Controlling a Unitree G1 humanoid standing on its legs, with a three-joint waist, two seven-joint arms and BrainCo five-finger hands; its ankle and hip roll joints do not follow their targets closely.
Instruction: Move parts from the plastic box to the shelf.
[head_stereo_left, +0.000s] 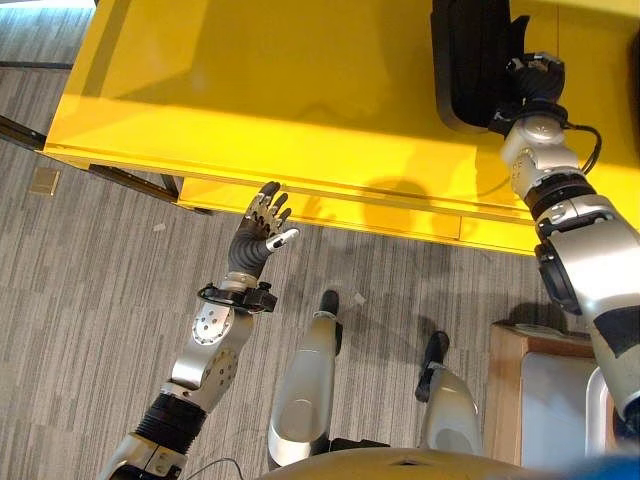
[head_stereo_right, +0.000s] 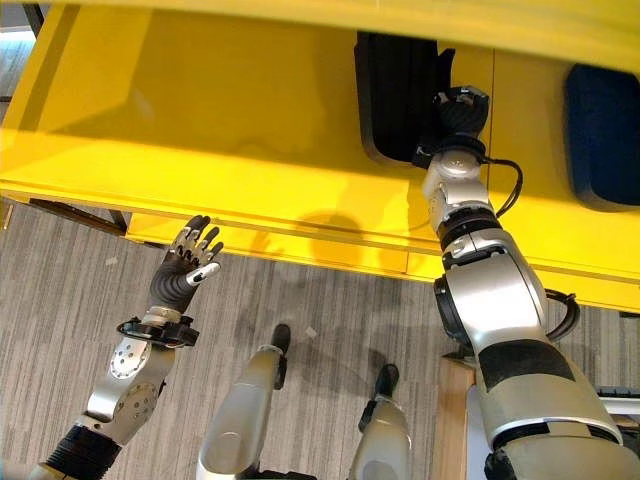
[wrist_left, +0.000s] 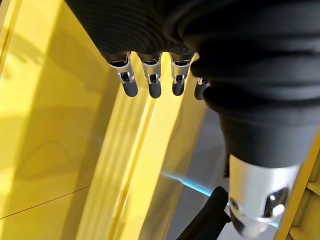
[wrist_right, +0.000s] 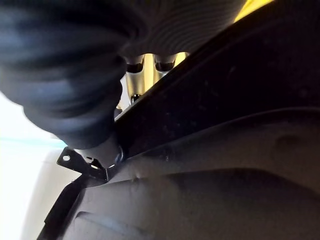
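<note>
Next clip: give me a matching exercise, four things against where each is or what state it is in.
Things:
1. left hand
2. right hand
3. black part
4. dark blue part

States:
A. on the yellow shelf, far right, untouched
B. fingers straight, raised in front of the shelf edge, holding nothing
C. is held over the shelf by a hand at its right edge
D. reaches over the shelf, against the black part

Pairs: 1-B, 2-D, 3-C, 4-A
</note>
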